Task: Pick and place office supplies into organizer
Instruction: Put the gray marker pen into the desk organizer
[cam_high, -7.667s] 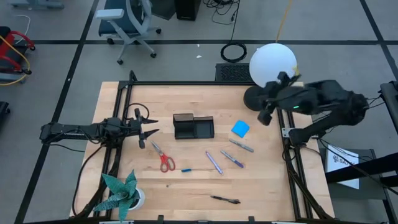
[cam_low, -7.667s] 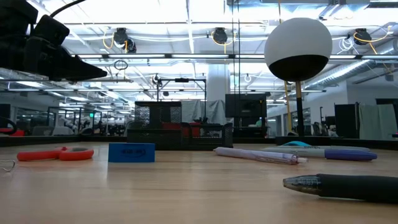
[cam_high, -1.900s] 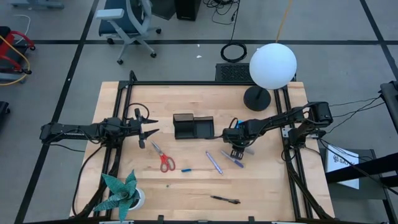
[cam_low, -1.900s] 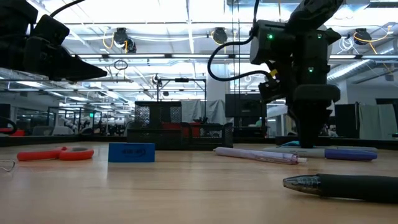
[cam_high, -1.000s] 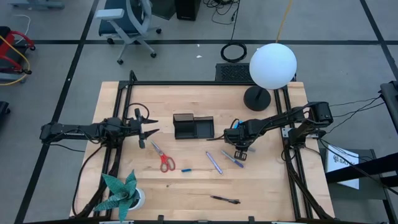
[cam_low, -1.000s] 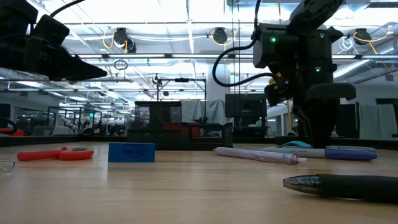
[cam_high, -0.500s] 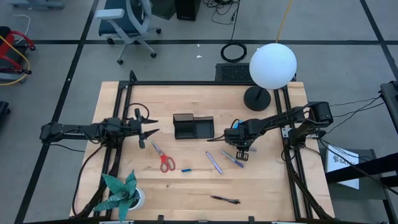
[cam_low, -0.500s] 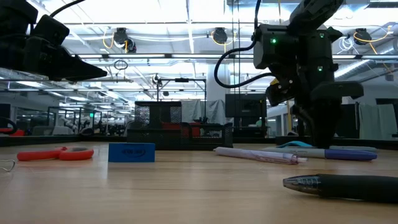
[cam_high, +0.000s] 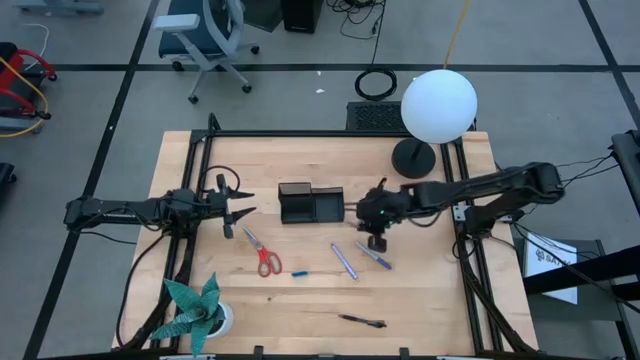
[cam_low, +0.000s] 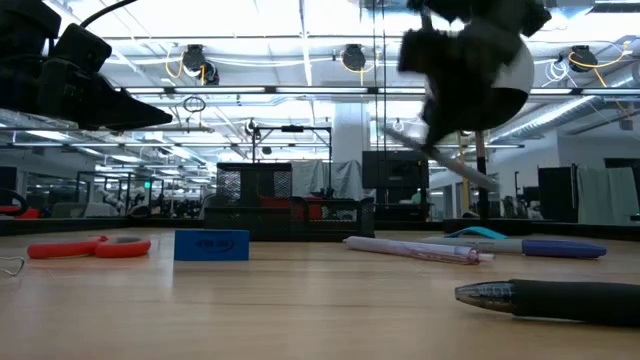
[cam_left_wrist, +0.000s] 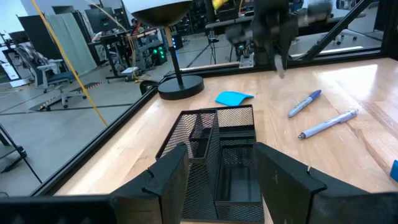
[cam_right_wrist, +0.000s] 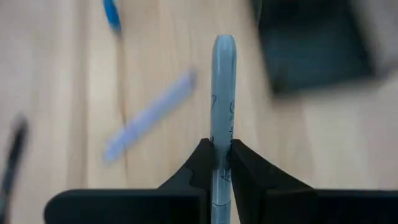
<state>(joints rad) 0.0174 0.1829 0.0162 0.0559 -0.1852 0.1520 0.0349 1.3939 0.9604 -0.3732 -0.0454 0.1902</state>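
My right gripper (cam_high: 372, 222) hangs above the table just right of the black mesh organizer (cam_high: 311, 204), shut on a silver pen (cam_right_wrist: 222, 93). In the low view the pen (cam_low: 440, 150) slants in the air. My left gripper (cam_left_wrist: 217, 186) waits open at the table's left, facing the organizer (cam_left_wrist: 217, 149). On the table lie the red-handled scissors (cam_high: 262, 252), a tiny blue piece (cam_high: 299, 272), a purple pen (cam_high: 344, 261), a blue pen (cam_high: 376, 256), a dark pen (cam_high: 362, 320) and the blue notepad (cam_left_wrist: 233, 98). My right gripper pinches the silver pen's shaft (cam_right_wrist: 222, 152) between its two fingers, which slant down toward the table's left. The pen's long end sticks out past the fingertips. It is lifted clear of the table and tilted (cam_low: 470, 170).
A lamp with a white globe (cam_high: 438, 105) and round black base (cam_high: 413, 157) stands at the far right. A teal paper-leaf plant (cam_high: 195, 308) sits at the near left corner. The purple pen, the tiny blue piece and the dark pen lie between the organizer and the near edge.
My right gripper has risen from the table with the silver pen and tipped from pointing straight down to slanting, drifting slightly toward the organizer. The pen has left the table and now hangs tilted in the air.
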